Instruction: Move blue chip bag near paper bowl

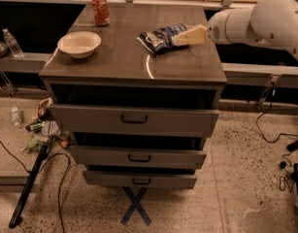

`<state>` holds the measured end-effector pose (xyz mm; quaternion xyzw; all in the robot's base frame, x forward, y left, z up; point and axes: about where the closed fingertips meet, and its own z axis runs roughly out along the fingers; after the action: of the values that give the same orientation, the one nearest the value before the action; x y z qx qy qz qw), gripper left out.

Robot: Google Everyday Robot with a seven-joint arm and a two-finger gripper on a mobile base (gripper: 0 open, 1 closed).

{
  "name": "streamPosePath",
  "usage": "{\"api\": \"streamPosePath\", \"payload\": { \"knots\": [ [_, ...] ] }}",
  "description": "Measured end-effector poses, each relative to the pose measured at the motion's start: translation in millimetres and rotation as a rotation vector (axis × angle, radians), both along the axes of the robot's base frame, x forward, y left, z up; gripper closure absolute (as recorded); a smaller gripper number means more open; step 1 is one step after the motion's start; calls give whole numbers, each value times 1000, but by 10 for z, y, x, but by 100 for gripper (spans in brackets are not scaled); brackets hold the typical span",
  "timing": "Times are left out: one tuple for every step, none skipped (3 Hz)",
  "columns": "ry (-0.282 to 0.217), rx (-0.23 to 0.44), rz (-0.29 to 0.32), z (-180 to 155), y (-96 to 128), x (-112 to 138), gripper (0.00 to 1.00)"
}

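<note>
Where the floor lay nearest the camera, a blue tape cross [135, 207] marked the spot below a drawer cabinet [134, 118], all three drawers standing partly out. Litter [41, 127] lay on the floor to its left.

Cabinet top, front half: bare grey surface.

Middle of top: the paper bowl [79, 43] sat toward the left edge, upright, nothing in it. The blue chip bag [156, 39] lay flat on the right half, well apart from the bowl, with open surface between them.

The gripper [183, 38] came in from the right on a white arm [255, 21], its cream tip over the bag's right end. Could not tell whether it was spread, closed, or pinching foil; contact with the bag was also unclear from this angle.

Back of top: a soda can [100, 9] stood upright behind the bowl, apart from it.

Judgement: the step in hand was taking hold of the bag; nothing of the move looked done. To do it well, settle on a raised crinkle at the bag's end and pinch a fold, rather than pressing the foil flat, which would likely slip. Then carry it low and to the left across the open stretch. Stop just beside the bowl without nudging the light bowl, and stay forward of the can.
</note>
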<state>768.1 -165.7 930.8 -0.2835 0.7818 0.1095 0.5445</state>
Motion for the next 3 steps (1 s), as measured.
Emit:
{"api": "streamPosePath", "payload": {
  "knots": [
    [6,40,0,-127,120,429,0],
    [36,75,4,-349,216,845,4],
    [64,93,9,-519,270,1006,26]
  ]
}}
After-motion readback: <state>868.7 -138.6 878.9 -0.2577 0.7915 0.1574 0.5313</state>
